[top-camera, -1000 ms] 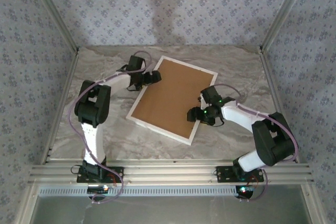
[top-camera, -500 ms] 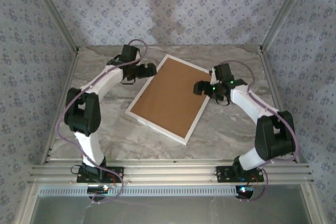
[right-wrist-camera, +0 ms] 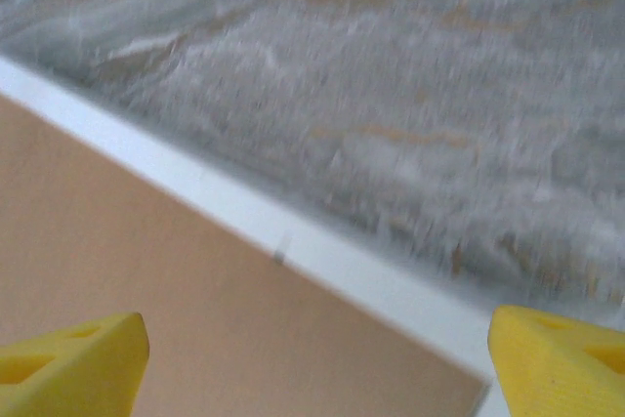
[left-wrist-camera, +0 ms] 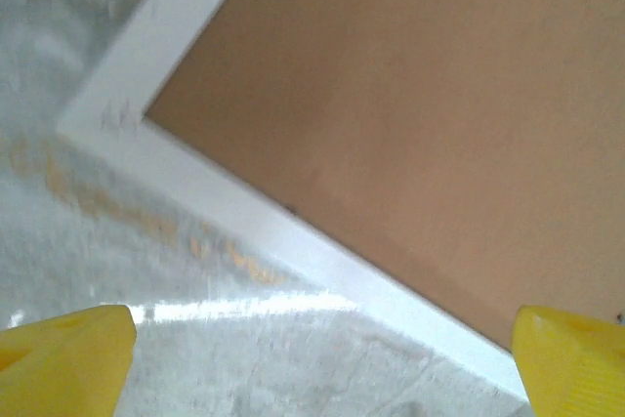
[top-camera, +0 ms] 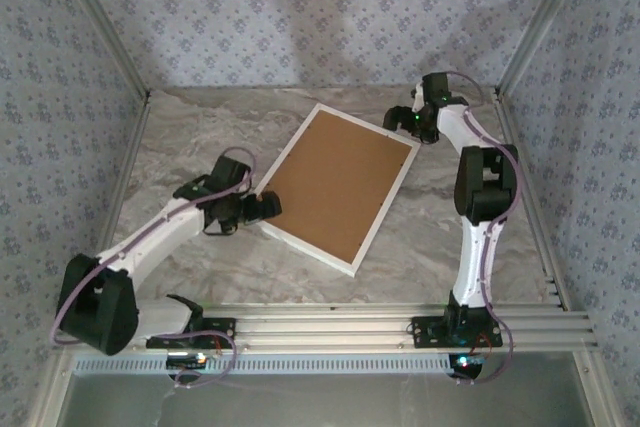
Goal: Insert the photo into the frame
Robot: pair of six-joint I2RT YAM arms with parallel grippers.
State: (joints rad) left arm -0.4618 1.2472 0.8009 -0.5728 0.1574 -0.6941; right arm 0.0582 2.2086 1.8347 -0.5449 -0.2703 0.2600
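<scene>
Frame – long axis near-left to far-right – left hand, right hand spread, empty

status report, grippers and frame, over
Left gripper open, empty, at left corner of the frame. Right gripper open at its far right corner. Frame flat on table, brown backing board inside.

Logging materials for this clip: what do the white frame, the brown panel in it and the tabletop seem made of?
White rectangular picture frame: smooth painted wood or plastic, unclear which; flat matt moulding.
Plain brown backing board: probably fibreboard or card; even, dull, grainless face.
Grey veined tabletop: marble-look, perhaps printed; glare patch suggests slight sheen.
</scene>
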